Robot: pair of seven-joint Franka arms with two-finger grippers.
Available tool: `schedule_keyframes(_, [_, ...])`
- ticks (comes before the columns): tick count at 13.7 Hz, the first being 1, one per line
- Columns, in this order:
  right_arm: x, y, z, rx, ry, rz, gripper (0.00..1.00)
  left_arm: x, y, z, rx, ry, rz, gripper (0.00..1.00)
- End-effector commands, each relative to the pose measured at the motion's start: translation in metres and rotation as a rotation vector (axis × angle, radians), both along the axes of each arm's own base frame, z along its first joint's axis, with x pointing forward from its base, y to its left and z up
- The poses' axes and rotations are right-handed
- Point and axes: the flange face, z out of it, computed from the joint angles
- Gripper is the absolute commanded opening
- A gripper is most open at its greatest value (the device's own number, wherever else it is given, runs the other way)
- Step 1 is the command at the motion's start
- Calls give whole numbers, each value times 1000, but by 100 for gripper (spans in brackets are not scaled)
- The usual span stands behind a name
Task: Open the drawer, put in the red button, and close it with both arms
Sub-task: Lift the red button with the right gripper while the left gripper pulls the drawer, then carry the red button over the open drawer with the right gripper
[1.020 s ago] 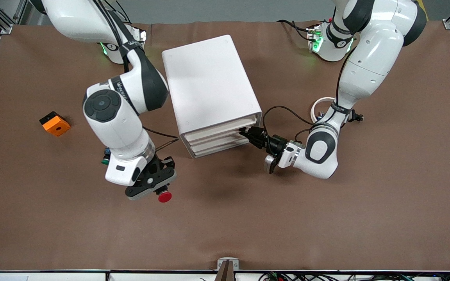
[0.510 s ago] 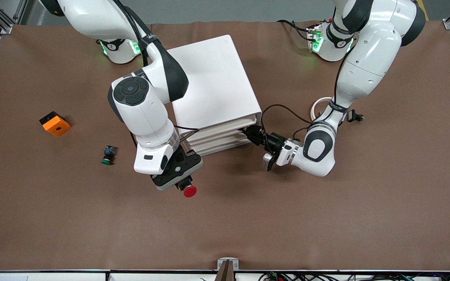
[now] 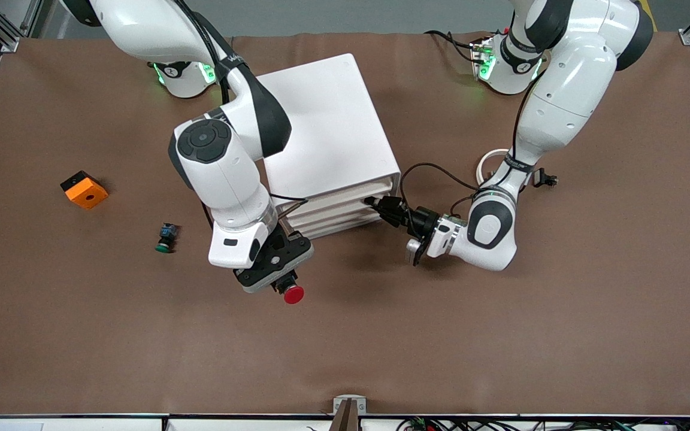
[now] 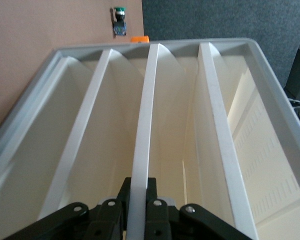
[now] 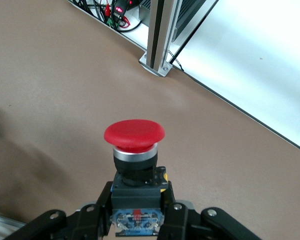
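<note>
**Both grippers closed: one on the red button, one on a drawer front**

Fingers of the right gripper (image 3: 281, 286) are clamped on the red button (image 3: 293, 294), which hangs over bare table in front of the white drawer cabinet (image 3: 321, 143), its red cap pointing toward the front camera. In the front view the left gripper (image 3: 376, 205) reaches in level with the table and meets the cabinet's drawer fronts at the corner toward the left arm's end. All the drawers look closed or nearly so. An orange block (image 3: 84, 190) and a green button (image 3: 166, 237) lie on the table toward the right arm's end, the green button nearer to the front camera than the block.

From the left wrist view, the left gripper (image 4: 138, 196) has its fingers (image 4: 151, 200) pinched on a thin white drawer edge (image 4: 145, 125) that runs away from the camera between the other drawer fronts. The green button (image 4: 120, 16) and the orange block (image 4: 139, 38) show past the cabinet.

From the right wrist view, the right gripper (image 5: 137, 212) holds the red button (image 5: 134, 136) by its black-and-blue body, with the round cap sticking out past the fingertips (image 5: 167, 204) above the brown table (image 5: 65, 80).
</note>
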Motion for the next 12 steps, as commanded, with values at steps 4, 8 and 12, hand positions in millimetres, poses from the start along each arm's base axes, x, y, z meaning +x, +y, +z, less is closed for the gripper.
schedule_keyframes(4, [7,-5,4,-4,-6,-6,0,45,21,6,29,-68,148,0])
schedule_keyframes(8, [1,2,-1,-29,6,37,0,70,25,6,53,-106,208,0])
schedule_keyframes(12, [-5,2,-9,-140,38,285,0,76,27,1,74,-110,233,0])
